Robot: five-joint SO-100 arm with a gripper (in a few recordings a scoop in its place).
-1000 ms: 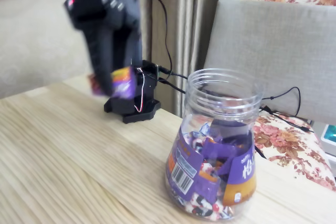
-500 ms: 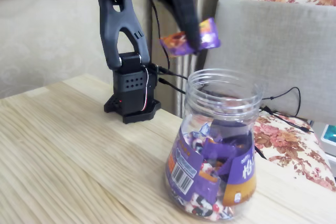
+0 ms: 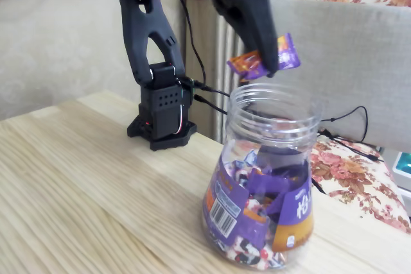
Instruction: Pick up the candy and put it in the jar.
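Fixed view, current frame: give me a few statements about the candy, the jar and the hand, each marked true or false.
1. The hand is shut on the candy. True.
2. The candy lies on the table. False: it is held in the air just above the jar mouth.
3. The jar is empty. False: its base holds a mass of wrapped candies.
4. The jar stands upright with no lid on. True.
5. The jar's label shows a barcode. True.
6. The arm's black base stands in front of the jar. False: it stands behind and to the left of the jar in this view.
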